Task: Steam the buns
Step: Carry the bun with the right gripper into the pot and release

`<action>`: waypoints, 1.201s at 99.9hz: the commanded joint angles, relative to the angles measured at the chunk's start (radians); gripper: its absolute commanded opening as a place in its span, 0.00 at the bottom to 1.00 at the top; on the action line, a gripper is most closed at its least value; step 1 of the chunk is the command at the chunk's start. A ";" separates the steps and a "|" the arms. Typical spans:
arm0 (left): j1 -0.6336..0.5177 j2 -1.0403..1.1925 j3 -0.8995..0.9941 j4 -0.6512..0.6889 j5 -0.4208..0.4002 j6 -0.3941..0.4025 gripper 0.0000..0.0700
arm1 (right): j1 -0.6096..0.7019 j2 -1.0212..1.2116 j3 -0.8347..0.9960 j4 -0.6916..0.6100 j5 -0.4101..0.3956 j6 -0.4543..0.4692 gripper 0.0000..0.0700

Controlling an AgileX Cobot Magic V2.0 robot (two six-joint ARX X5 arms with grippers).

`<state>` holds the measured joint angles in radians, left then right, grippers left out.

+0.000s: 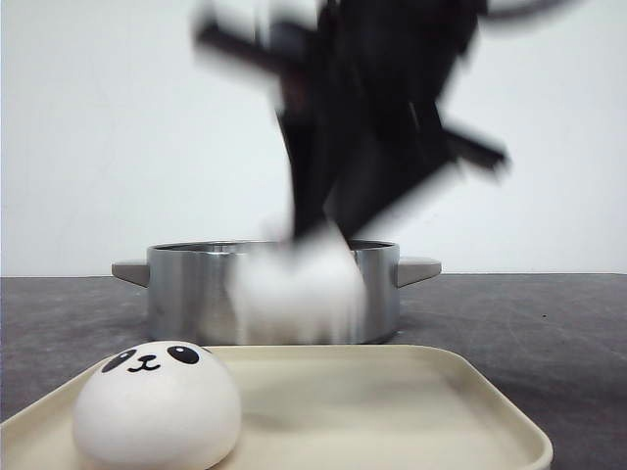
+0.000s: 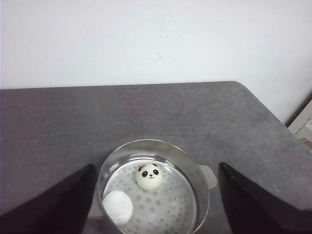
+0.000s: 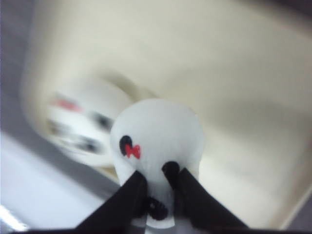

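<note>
R hand (image 3: 158, 187) pinching panda bun (image 3: 158, 141) above tray (image 3: 243, 97), L hand (image 2: 156, 204) spread wide over pot (image 2: 202, 195) w/ two buns

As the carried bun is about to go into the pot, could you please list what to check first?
1. Right end effector shut on carried bun: ok.
2. Free room in pot beside face-up bun and turned-away bun: ok.
3. Left end effector open, empty: ok.
4. Left arm out of the right arm's path: cannot tell.
5. Carried bun over pot opening: cannot tell, front view blurred.
6. Tray bun resting on tray: ok.
</note>
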<state>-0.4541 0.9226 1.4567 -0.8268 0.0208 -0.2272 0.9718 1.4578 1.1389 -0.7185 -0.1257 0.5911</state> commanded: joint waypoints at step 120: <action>-0.005 0.031 0.023 -0.051 -0.006 0.014 0.68 | -0.362 0.342 0.284 0.121 -0.023 -0.210 0.63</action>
<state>-0.4541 0.9363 1.4567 -0.8783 0.0204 -0.2264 0.6048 1.7809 1.4090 -0.5964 -0.1577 0.3931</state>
